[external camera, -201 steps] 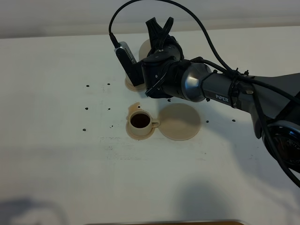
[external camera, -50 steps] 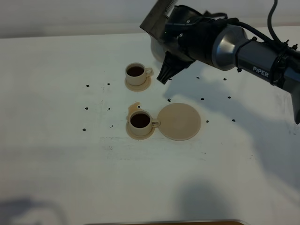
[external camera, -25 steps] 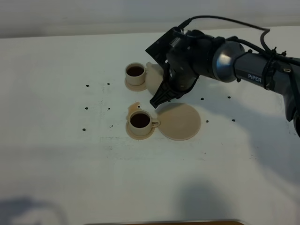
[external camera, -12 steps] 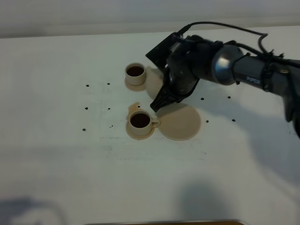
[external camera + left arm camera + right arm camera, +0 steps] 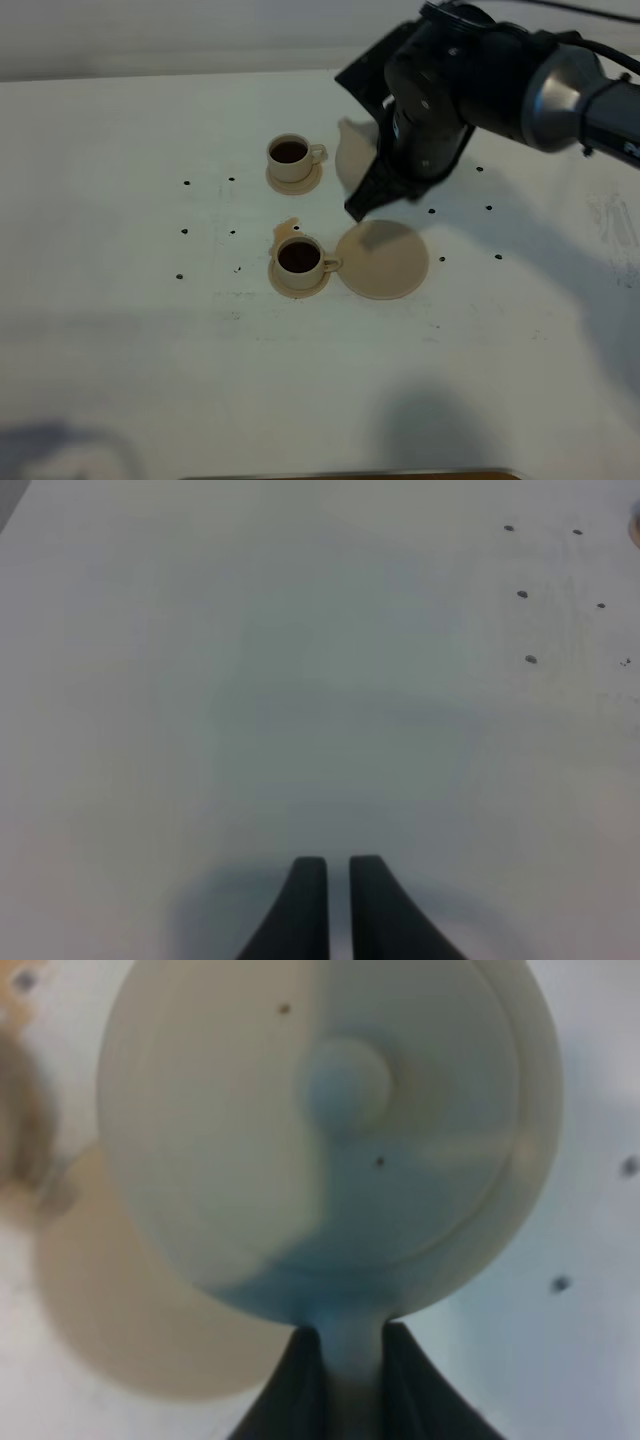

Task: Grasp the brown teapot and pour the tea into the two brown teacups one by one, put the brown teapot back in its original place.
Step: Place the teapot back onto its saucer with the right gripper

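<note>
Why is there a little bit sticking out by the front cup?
Beside the near teacup, a small tan puddle pokes out past its saucer. It looks like spilled tea.

White tabletop (image 5: 120, 340), small dark dots (image 5: 186, 184) scattered; soft shadows along near edge.

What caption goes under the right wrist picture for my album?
Right gripper holding the round tan ceramic teapot by its handle above the wide tan saucer.

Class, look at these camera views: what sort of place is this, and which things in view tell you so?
Probably a robot test bench, not a kitchen: a bare white table dotted with small dark holes, a robot arm whose right end effector grips the brown teapot, and two filled teacups on saucers.
</note>
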Available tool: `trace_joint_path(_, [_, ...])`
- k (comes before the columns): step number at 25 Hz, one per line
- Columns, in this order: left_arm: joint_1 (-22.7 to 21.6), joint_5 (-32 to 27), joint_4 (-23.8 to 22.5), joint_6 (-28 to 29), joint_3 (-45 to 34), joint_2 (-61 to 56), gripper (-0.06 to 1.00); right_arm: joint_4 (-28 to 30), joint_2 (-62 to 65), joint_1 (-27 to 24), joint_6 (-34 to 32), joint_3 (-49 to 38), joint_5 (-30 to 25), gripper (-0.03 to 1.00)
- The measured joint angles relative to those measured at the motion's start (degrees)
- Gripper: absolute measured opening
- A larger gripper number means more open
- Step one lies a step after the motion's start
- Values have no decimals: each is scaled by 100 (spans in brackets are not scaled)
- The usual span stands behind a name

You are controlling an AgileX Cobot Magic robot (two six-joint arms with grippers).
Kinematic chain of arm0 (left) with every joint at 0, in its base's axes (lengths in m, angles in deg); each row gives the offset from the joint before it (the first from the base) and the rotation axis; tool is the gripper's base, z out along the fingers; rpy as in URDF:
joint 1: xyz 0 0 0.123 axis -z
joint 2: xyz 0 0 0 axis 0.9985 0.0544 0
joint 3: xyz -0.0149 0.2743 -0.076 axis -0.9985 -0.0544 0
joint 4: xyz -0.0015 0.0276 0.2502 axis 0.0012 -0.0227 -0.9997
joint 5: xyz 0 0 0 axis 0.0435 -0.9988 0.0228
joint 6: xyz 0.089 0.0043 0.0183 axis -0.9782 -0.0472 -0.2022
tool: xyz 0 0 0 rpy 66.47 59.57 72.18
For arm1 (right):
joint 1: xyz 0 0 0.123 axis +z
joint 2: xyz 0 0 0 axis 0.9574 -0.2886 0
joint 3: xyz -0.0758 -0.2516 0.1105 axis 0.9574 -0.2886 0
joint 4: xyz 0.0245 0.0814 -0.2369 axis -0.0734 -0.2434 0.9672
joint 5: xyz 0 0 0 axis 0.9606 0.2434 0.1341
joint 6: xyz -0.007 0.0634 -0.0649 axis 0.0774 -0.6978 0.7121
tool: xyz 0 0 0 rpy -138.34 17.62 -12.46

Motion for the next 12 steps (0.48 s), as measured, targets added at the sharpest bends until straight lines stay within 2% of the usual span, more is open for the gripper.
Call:
trace_joint_path(7, [0, 0, 0, 0, 0, 0, 12, -949, 547, 8, -6, -1429, 1156, 8])
trace_joint_path(12, [0, 0, 0, 0, 0, 0, 12, -1237, 589, -16, -11, -2035, 1586, 8])
